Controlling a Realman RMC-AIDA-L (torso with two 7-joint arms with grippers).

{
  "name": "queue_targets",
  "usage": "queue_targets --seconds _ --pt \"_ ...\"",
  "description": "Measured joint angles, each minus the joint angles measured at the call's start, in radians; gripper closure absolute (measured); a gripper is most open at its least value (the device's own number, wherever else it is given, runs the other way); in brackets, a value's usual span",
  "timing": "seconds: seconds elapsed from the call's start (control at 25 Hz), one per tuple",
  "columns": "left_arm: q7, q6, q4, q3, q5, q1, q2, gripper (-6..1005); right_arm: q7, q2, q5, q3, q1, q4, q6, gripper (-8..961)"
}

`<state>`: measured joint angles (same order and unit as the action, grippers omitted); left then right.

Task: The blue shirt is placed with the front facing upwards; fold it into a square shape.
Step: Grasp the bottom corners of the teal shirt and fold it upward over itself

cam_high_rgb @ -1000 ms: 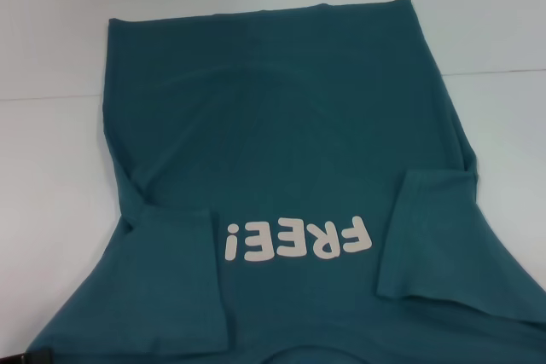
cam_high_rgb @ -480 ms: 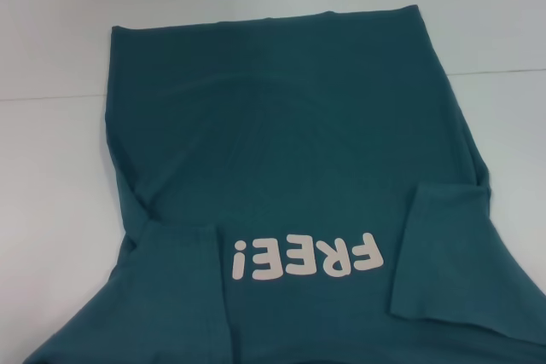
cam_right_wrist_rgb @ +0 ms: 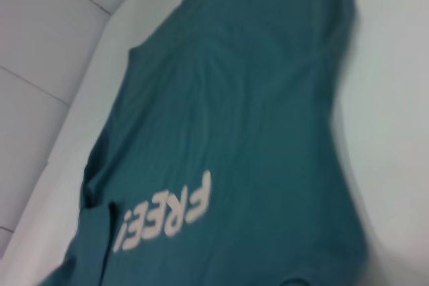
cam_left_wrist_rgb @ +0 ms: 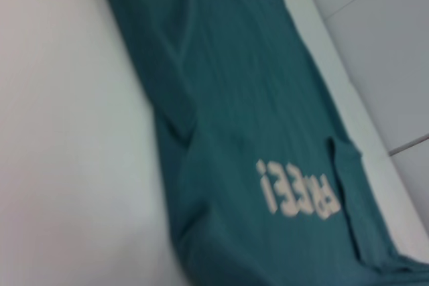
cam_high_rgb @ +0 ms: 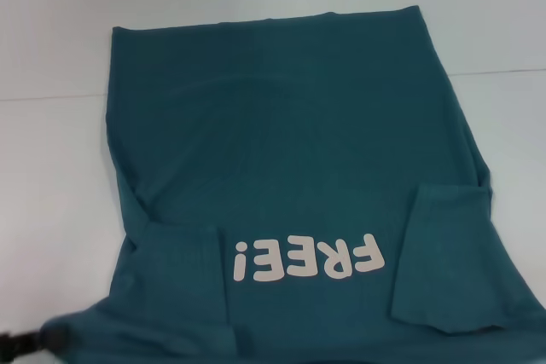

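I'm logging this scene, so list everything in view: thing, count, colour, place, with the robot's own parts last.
shirt: one, dark teal-blue, spread front up across the middle of the table, both short sleeves folded in over the body, hem at the far end.
lettering: one word, "FREE!", white, on the shirt's chest at the near end, upside down in the head view.
table: one, white, under the shirt, bare on both sides and beyond it.
left gripper: one, black, only a sliver showing at the near left corner by the shirt's shoulder.
right gripper: not in view.
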<state>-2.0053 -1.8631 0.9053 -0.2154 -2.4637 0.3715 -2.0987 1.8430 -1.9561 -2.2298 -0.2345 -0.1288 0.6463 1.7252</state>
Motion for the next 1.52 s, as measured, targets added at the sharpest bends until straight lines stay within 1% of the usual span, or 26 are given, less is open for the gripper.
queue_targets --seconds 0.2,0.32,0.44,0.56,0.68,0.88,1.08,1.12,1.16,1.28,1.4,1.48,1.52 --pt "0.003 0.061 -0.091 -0.002 0.019 0.104 0.021 995 0.017 0.002 -0.001 0.0 -0.11 -0.006 -0.039 928" --pt "0.002 0.144 -0.166 -0.005 0.042 0.188 0.046 995 0.035 0.004 -0.002 -0.002 -0.178 -0.006 -0.089 928" --pt "-0.003 0.225 -0.233 -0.013 0.048 0.26 0.067 995 0.043 0.01 -0.003 -0.011 -0.247 -0.01 -0.146 928" --pt "-0.006 0.312 -0.276 -0.018 0.05 0.32 0.078 995 0.045 0.012 -0.005 -0.029 -0.308 -0.013 -0.209 928" --pt "-0.009 0.412 -0.303 -0.018 0.072 0.36 0.08 995 0.052 0.006 -0.005 -0.048 -0.364 -0.016 -0.281 928" --pt "0.005 0.582 -0.346 -0.022 0.149 0.403 0.079 994 0.05 0.0 -0.005 -0.083 -0.451 -0.046 -0.415 928" --pt "0.036 0.694 -0.37 -0.024 0.192 0.446 0.075 994 0.045 -0.006 -0.001 -0.141 -0.527 -0.075 -0.553 928" --pt "0.036 0.694 -0.37 -0.024 0.192 0.446 0.075 994 0.045 -0.009 0.0 -0.153 -0.541 -0.077 -0.58 928" --pt "0.046 0.753 -0.38 -0.024 0.194 0.471 0.074 994 0.045 -0.013 0.001 -0.166 -0.553 -0.078 -0.606 928" --pt "0.059 0.81 -0.39 -0.026 0.206 0.493 0.073 994 0.047 -0.018 0.0 -0.203 -0.593 -0.09 -0.672 927" --pt "0.073 0.863 -0.403 -0.04 0.235 0.518 0.075 994 0.053 -0.018 0.0 -0.23 -0.626 -0.096 -0.723 927" --pt "0.072 0.885 -0.404 -0.048 0.244 0.531 0.078 994 0.056 -0.011 0.0 -0.235 -0.647 -0.1 -0.743 927" --pt "0.07 0.893 -0.403 -0.05 0.247 0.537 0.079 994 0.062 -0.004 0.001 -0.236 -0.658 -0.103 -0.753 927"
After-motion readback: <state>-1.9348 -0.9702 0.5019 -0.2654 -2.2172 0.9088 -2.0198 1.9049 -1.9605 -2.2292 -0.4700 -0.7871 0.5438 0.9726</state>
